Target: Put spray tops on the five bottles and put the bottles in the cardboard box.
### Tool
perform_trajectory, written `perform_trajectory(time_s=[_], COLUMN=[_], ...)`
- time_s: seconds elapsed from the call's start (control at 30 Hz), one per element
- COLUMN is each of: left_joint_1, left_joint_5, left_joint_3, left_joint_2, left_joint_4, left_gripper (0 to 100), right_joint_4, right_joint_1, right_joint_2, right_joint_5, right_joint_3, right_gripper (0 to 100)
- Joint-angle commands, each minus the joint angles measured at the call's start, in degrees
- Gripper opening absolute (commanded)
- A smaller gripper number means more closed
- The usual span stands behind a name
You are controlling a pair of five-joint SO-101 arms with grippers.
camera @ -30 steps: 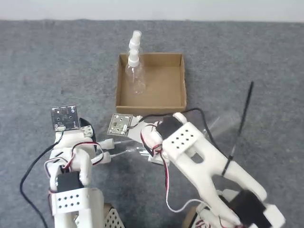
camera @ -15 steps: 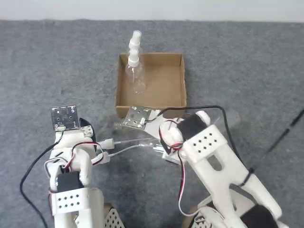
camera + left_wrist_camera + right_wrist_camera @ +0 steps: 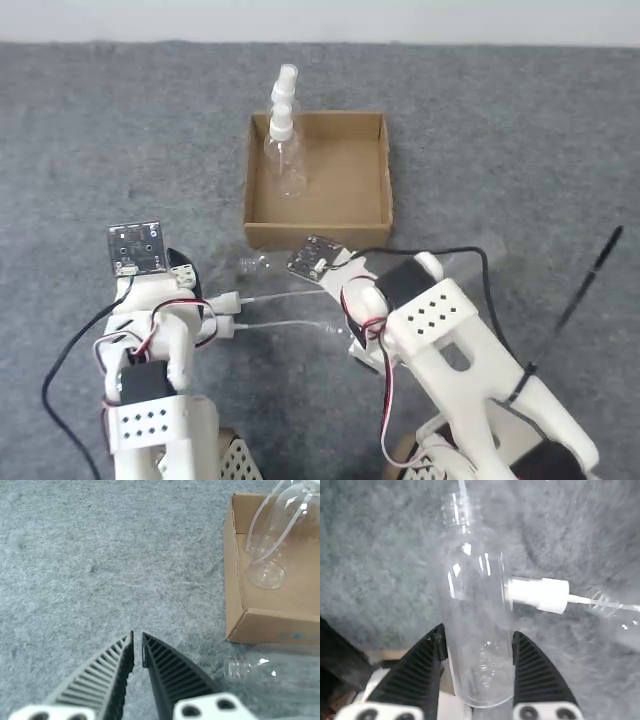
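Lengthwise, bottle [image 3: 472, 580] inside right end effector [image 3: 478, 634].

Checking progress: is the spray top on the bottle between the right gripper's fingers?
Off. The bottle ends in a bare threaded neck, nothing on it.

1. I could read no text, number or sign anywhere.
2. The cardboard box [image 3: 260, 622] carried a faint blue mark [image 3: 290, 636] on its outer wall, the box's 6 o'clock side in the high view. It was too blurred to read.
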Motion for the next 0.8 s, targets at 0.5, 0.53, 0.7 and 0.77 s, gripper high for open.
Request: perform_trajectory(time_s=[0.5, 0.53, 0.7, 0.77], left_joint_1=[-0.18, -0.18, -0.18, -0.18], left_joint_5=[-0.53, -0.53, -0.53, -0.53], left_joint_3=[-0.48, -0.48, -0.48, -0.48], left_joint_2=[-0.88, -0.88, -0.88, -0.88], left_joint_4=[-1.67, -1.67, -1.67, -1.67], left_gripper=[3, 3, 3, 3], right_joint_4=[-9.19, -9.19, -9.1, -9.1], right_joint_1=[-0.75, -1.8, -9.1, -10.42], right_joint_2=[-2.59, -2.68, -2.15, -2.15], right_joint_5=[-3.16, -3.16, -3.16, -3.16], right_joint_3=[5.27, 5.27, 3.78, 3.16], right_gripper=[40.4, 40.7, 40.6, 40.6])
